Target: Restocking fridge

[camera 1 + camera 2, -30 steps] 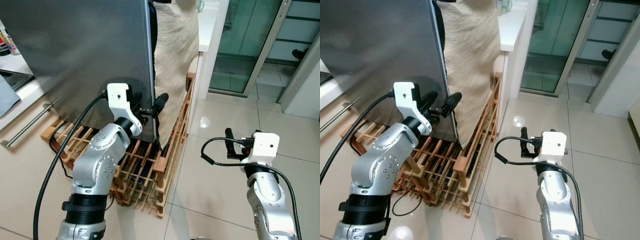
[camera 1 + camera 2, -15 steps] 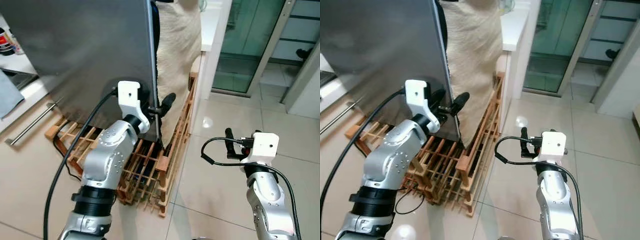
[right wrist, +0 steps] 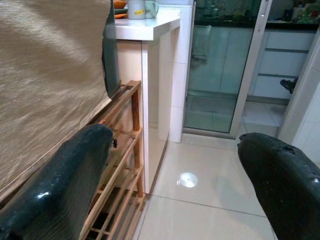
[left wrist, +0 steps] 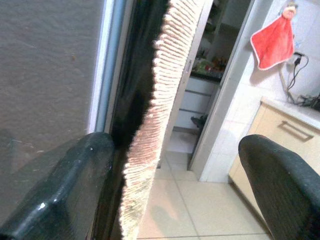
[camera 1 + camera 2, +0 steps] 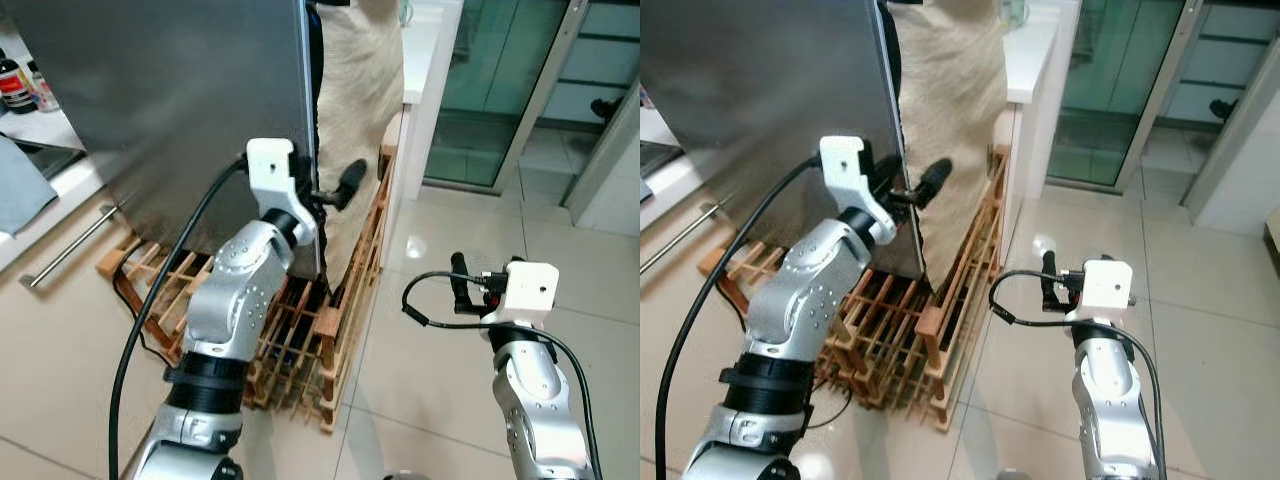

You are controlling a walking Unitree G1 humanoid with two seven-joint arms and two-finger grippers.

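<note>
The grey steel fridge door (image 5: 180, 110) stands in front of me, its right edge (image 4: 114, 75) lined with a dark seal. My left gripper (image 5: 325, 192) is raised to that edge and is open. One black finger (image 4: 75, 190) lies against the steel face and the other finger (image 5: 350, 180) sticks out past the edge, by a beige cloth (image 5: 360, 90) that hangs just behind the door. My right gripper (image 5: 462, 290) is held low over the tiled floor to the right, open and empty, its fingers (image 3: 55, 190) wide apart.
A wooden slatted rack (image 5: 300, 340) lies on the floor under the door, with a black cable (image 5: 125, 300) beside it. A white counter (image 5: 1030, 50) and a glass sliding door (image 5: 490, 90) stand behind. A metal bar handle (image 5: 70, 250) is at the left. Pale tiles (image 5: 420, 400) stretch right.
My left arm has risen along the door's right edge, carrying its open gripper higher. The right arm has stayed where it was.
</note>
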